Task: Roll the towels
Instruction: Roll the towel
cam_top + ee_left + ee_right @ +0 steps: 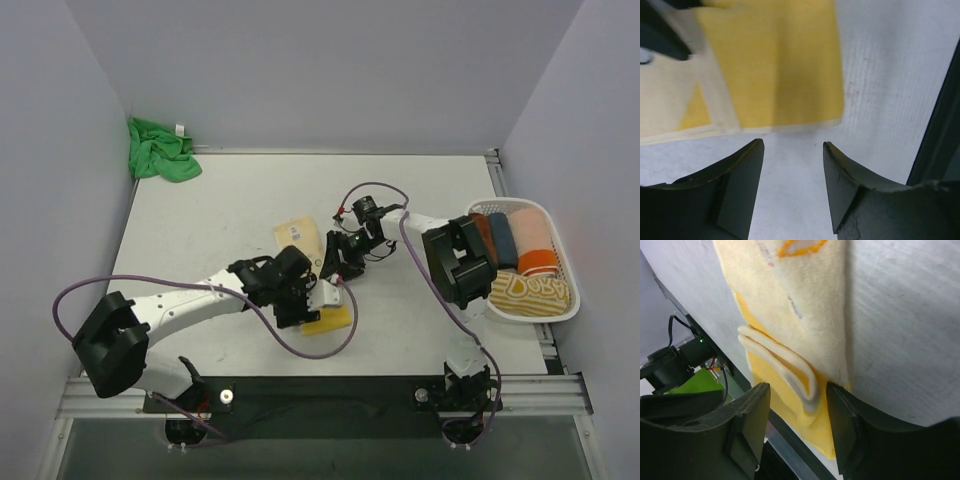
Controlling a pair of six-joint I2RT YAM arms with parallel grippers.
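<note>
Two towels on the counter (pixel 220 230): green towel (pixel 160 152) bunched in the far left corner, yellow towel (pixel 300 236) in the middle. Left pincer (pixel 792 145) open and empty, just beside the yellow edge. Right pincer (pixel 797 390) open around a fold of that towel.

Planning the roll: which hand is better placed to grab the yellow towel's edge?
Probably right: the yellow towel's fold lies between the right hand's fingers; the left hand hangs over bare table.
</note>
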